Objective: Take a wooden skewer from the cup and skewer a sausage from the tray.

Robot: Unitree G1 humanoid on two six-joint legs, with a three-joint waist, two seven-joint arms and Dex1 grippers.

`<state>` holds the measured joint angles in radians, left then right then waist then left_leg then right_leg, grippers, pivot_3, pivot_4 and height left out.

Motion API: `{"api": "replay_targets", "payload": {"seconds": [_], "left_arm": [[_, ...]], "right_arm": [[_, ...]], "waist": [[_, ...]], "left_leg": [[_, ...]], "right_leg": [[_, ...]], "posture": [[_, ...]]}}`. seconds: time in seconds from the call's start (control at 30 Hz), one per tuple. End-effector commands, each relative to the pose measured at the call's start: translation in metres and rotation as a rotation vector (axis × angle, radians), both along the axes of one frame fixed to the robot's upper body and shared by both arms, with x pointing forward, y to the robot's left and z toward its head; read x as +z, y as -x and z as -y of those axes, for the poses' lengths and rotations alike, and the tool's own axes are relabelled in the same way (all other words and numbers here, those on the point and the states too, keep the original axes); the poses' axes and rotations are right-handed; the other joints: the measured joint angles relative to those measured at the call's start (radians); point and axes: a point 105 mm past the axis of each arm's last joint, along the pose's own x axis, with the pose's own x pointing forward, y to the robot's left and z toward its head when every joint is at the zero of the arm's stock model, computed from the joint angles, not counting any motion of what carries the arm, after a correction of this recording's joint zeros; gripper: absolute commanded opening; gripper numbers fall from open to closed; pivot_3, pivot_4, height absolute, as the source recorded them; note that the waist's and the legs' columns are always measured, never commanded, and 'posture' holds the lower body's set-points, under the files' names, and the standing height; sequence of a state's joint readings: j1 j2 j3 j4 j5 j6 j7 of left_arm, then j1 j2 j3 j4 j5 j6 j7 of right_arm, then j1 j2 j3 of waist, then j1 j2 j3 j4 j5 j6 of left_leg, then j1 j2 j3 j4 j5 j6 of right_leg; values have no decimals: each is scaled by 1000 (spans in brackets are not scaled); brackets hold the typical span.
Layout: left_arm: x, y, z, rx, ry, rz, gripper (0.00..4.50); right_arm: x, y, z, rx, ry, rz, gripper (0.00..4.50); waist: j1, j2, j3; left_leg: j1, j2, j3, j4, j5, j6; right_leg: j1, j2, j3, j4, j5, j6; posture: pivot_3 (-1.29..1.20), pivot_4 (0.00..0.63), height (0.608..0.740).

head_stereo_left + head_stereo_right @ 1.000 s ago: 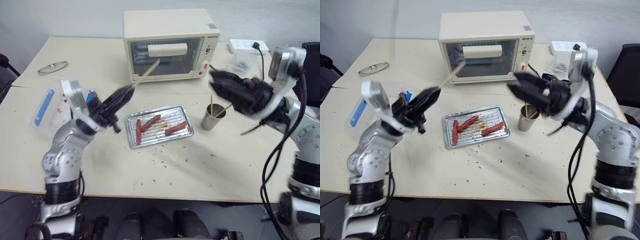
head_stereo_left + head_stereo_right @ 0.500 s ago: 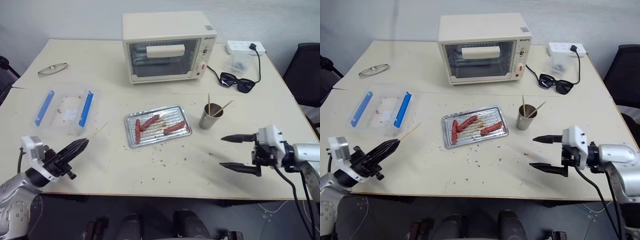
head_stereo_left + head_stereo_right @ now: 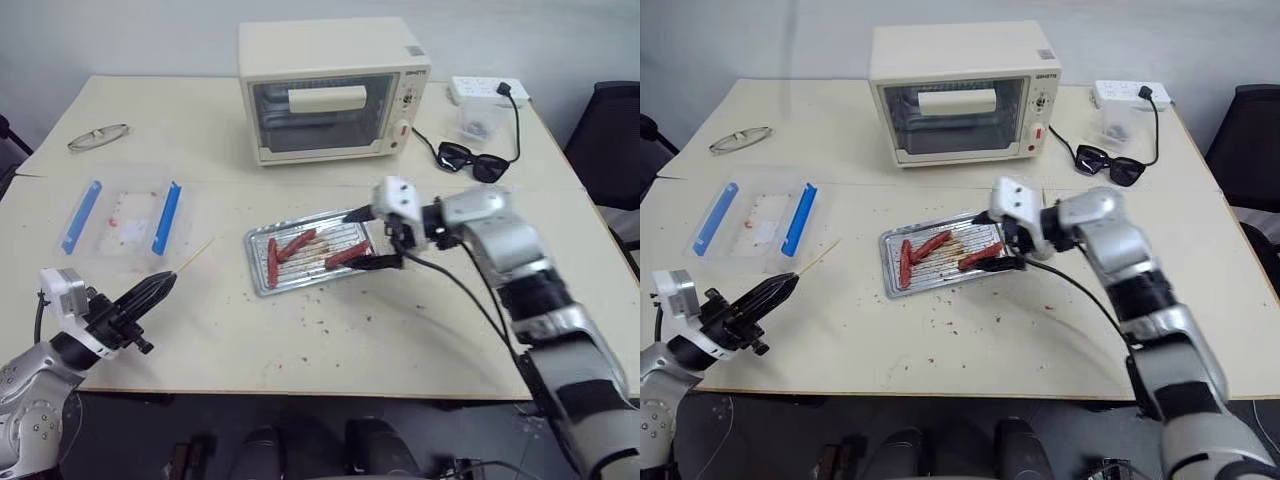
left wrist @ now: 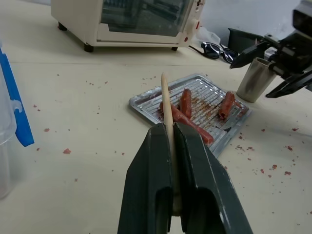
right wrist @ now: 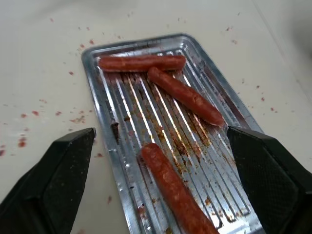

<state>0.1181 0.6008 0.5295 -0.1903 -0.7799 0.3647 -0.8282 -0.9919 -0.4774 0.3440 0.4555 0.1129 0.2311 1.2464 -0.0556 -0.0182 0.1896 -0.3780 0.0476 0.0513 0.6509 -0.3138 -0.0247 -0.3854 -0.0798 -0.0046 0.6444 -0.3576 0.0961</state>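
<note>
Across the pale bench (image 3: 420, 340), the tray (image 3: 262, 282) is lying midway, its three sausages resting on the ribbed base. Hanging wide open and empty just over the tray's right end, the right claw (image 3: 367, 238) is straddling the nearest sausage (image 3: 347, 255), whose long axis is running slantwise between its fingers. Well apart at the near left edge, the left claw (image 3: 155, 291) is pinching the wooden skewer (image 3: 195, 257), tip pointing toward the tray.

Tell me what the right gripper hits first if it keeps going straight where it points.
Likely the sausage lying nearest it in the tray; the open right gripper straddles it, though depth is uncertain.
</note>
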Motion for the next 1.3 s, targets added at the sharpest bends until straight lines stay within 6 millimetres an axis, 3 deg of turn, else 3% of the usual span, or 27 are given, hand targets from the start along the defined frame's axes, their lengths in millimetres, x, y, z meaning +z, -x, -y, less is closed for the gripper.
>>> {"api": "replay_targets", "payload": {"seconds": [0.03,0.23,0.33,0.67,0.8,0.9,1.07,1.3], "left_arm": [[7,2,6,-13,-19,34,0],[4,5,8,-8,-18,33,0],[4,6,9,-5,-17,35,0],[5,6,10,-6,-18,44,0],[5,5,11,-11,-18,44,0],[4,5,12,-14,-19,43,0],[4,5,12,-14,-22,42,0],[2,4,12,-18,-18,43,0]], "right_arm": [[1,-13,-7,-3,30,38,4442],[-11,-14,-15,65,92,-14,4442],[-15,-14,-12,82,128,-30,3904],[-21,-25,-11,28,136,-29,3904],[-18,-28,-12,-1,105,-62,3904],[-16,-27,-9,5,101,-83,3369],[-4,-19,-9,53,50,-146,3369],[1,-34,-9,8,121,48,3369]], "waist": [[0,0,0],[-5,0,0],[-5,0,0],[-9,0,0],[-8,0,0],[-8,0,0],[-8,0,0],[-9,0,0]], "left_leg": [[-2,0,1,1,0,0],[-12,1,2,9,-1,1],[-11,1,2,13,-1,1],[-9,1,3,13,0,1],[-9,1,3,13,0,1],[-9,1,3,13,0,1],[-9,1,3,13,0,1],[-9,1,3,13,0,1]], "right_leg": [[-3,-2,-4,1,0,0],[-9,-4,-14,5,0,0],[-9,-4,-14,9,0,0],[-9,-4,-12,13,0,0],[-9,-4,-12,13,0,0],[-9,-4,-12,13,0,0],[-9,-4,-12,13,0,0],[-10,-4,-13,13,0,0]], "posture": [[0,150,740],[0,150,740],[0,150,740],[0,150,740],[0,150,740],[0,150,740],[0,150,740],[0,150,740]]}}
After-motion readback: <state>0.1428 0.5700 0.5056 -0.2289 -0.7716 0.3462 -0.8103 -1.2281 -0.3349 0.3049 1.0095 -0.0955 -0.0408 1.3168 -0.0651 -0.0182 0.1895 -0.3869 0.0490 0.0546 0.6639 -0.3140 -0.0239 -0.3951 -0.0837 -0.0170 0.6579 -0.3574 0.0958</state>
